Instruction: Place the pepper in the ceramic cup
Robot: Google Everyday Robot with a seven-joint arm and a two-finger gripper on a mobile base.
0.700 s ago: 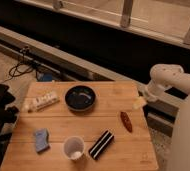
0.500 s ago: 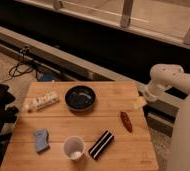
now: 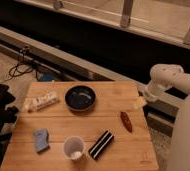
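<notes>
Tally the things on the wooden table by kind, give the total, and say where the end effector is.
dark bowl: 1
ceramic cup: 1
pepper: 1
striped bar: 1
blue pad: 1
pale packet: 1
Total: 6
The end effector is at the right edge of the table, up and to the right of the pepper and not touching it.

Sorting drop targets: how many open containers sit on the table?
2: the ceramic cup at the front centre, the dark bowl at the back centre. None appears hidden. The tool is at the right edge of the table.
</notes>
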